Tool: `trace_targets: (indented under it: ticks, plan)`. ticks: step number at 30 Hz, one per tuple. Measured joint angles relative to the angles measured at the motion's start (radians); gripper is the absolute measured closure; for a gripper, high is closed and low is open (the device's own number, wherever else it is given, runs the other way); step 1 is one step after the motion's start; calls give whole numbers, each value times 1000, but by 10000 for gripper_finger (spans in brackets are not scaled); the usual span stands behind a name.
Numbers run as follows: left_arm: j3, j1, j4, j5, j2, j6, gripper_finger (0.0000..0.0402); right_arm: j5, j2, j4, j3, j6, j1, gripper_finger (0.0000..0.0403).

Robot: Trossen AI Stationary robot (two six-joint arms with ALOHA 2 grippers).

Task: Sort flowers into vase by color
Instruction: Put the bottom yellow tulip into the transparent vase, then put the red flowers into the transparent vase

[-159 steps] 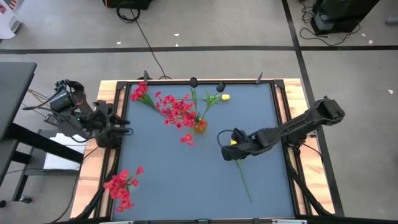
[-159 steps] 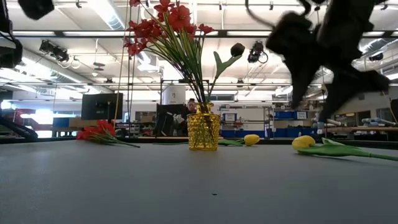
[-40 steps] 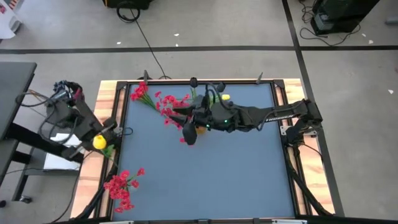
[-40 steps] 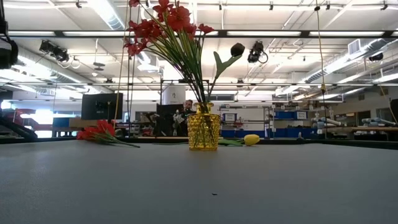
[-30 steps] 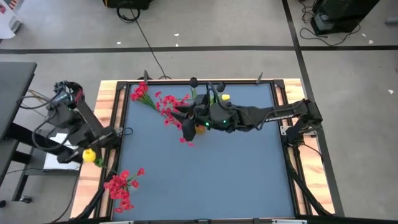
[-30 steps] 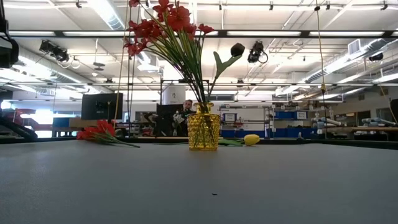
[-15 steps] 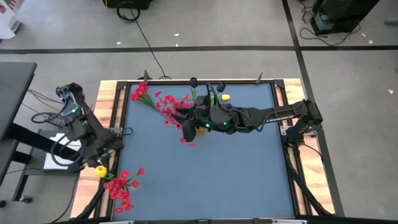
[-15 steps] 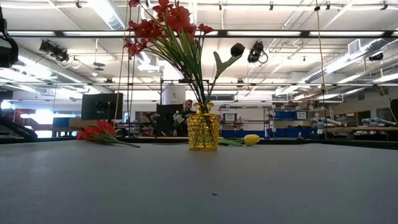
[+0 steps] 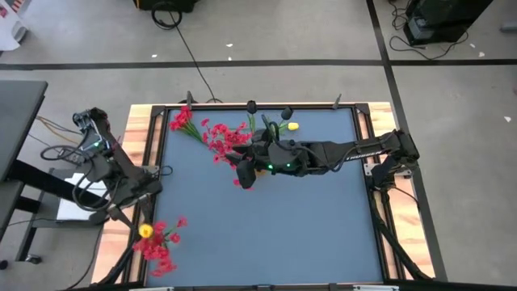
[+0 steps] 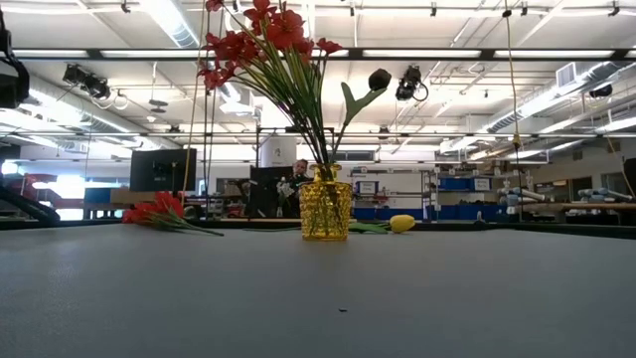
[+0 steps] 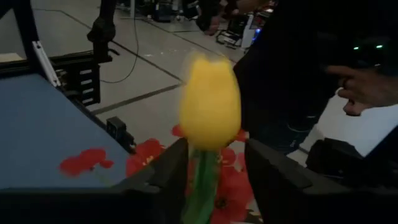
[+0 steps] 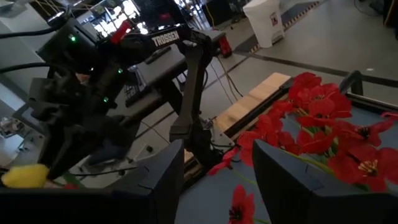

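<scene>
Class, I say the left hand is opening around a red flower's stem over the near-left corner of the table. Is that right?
Not quite: the flower is a yellow tulip, not red. The left wrist view shows the left hand open around its stem, and the high view shows it over the near-left corner.

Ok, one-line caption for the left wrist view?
Left tool opens around a yellow tulip's stem above red flowers.

A grey concrete floor crossed by dark tape lines and a black cable surrounds the table — beyond, long ceiling strip lights hang over distant workbenches and monitors.
</scene>
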Motion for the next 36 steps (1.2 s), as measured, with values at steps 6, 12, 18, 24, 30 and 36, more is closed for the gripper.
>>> trace_targets:
  ticks: [6, 12, 18, 24, 30, 36]
  plan:
    - [30, 0, -26, 16, 1, 1, 204, -6, 0, -2, 0, -4, 1, 206]
    - [184, 0, -131, -114, -1, 39, 203, -7, 0, -24, 0, -6, 1, 206]
    - [352, 0, -364, -610, -2, -57, 204, 29, -1, -110, 0, 121, 3, 206]
    - [395, 1, -612, -1000, -2, -462, 214, 130, -39, -453, 0, 351, 14, 206]
    - [330, 34, -809, -1097, 18, -856, 225, 99, -119, -854, 0, 424, 13, 207]
    - [190, 123, -825, -1100, 35, -1146, 226, 100, -194, -1238, 0, 445, -6, 207]
